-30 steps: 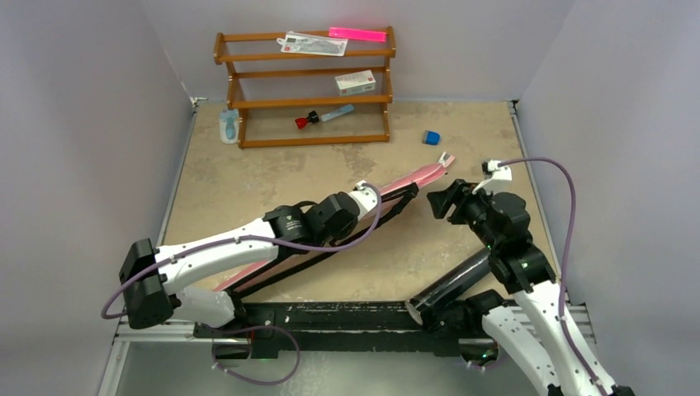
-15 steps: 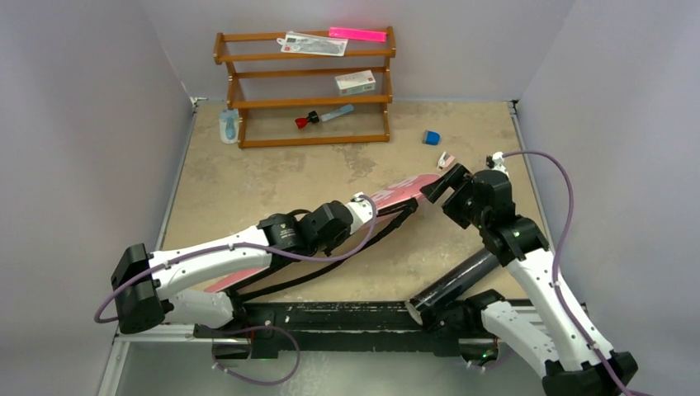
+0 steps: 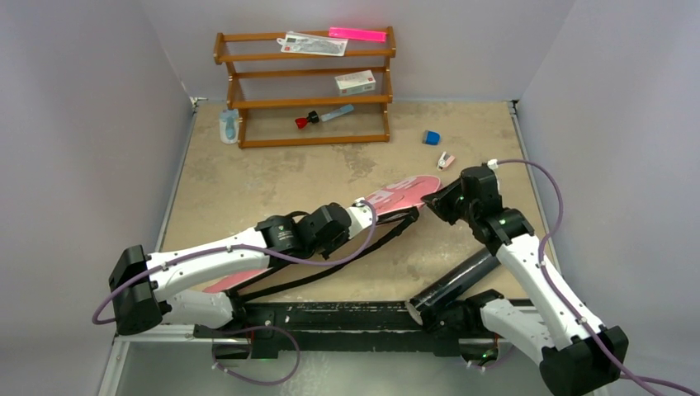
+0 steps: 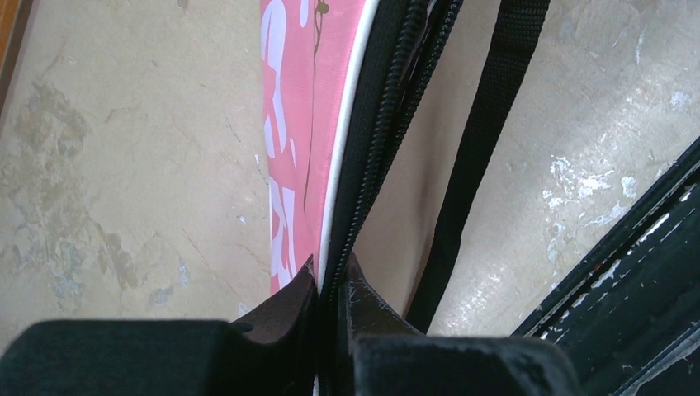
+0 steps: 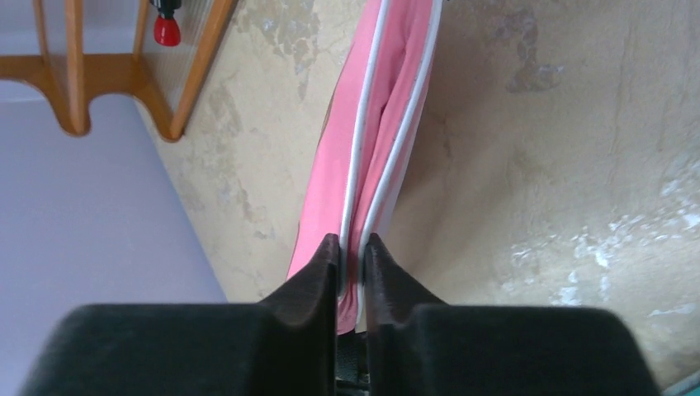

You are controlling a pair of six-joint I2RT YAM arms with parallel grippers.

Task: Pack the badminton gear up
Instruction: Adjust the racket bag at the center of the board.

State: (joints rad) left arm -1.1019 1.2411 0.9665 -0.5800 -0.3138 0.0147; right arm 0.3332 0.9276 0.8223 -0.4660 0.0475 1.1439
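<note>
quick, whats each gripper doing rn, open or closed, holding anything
left gripper: closed, pinching the zipper edge of the pink racket bag
right gripper: closed, pinching the same bag's white-piped far end

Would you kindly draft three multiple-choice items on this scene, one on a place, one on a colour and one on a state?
1. Where does the black tube lie?
A) far left corner
B) near right edge of the table
C) upright in the middle

2. What colour is the bag?
A) green
B) pink
C) yellow

3. How is the right hand?
A) open and empty
B) shut on the tube
C) shut on the bag's end

Answers:
1 B: in the top view it slants along the near right edge.
2 B: its fabric is pink with white lettering.
3 C: the right wrist view shows it pinching the bag's pink end.
</note>
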